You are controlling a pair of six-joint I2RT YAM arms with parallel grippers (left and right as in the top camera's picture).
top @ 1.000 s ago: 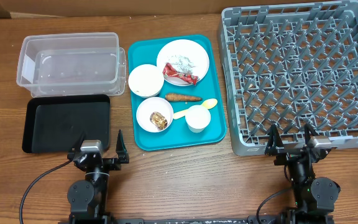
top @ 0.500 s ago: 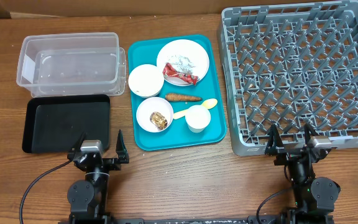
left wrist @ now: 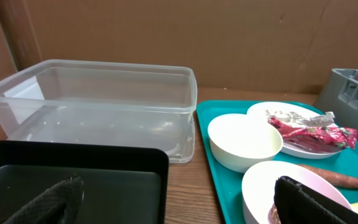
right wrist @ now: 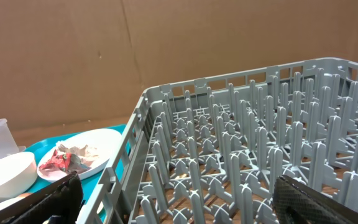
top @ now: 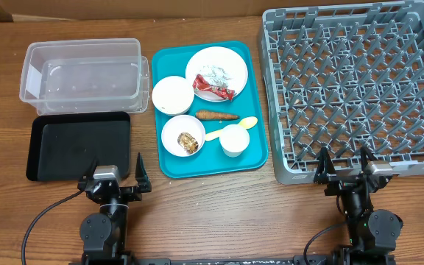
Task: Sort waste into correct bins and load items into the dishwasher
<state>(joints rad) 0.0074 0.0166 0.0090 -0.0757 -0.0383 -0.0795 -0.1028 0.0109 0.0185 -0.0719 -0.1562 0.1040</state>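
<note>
On the teal tray [top: 258,157], a white plate [top: 230,65] holds crumpled silvery paper [top: 216,72] and a red wrapper [top: 213,89]. A carrot [top: 216,115] lies mid-tray. One white bowl [top: 172,95] looks empty and another [top: 174,131] holds a brown food piece [top: 189,140]. A yellow spoon [top: 230,129] and a white cup [top: 234,140] sit at the front right. The clear tub [top: 83,70] and the black tray [top: 79,143] stand to the left, the grey rack [top: 359,88] to the right. My left gripper [top: 115,174] and right gripper [top: 343,165] are open and empty near the front edge. I cannot make out any rice.
Brown cardboard walls the table's far side [left wrist: 166,31]. In the left wrist view the black tray [left wrist: 73,174] lies under the jaws and the clear tub [left wrist: 104,93] stands behind it. In the right wrist view the rack [right wrist: 260,143] fills the front.
My left gripper has shifted very slightly. Nothing else has moved.
</note>
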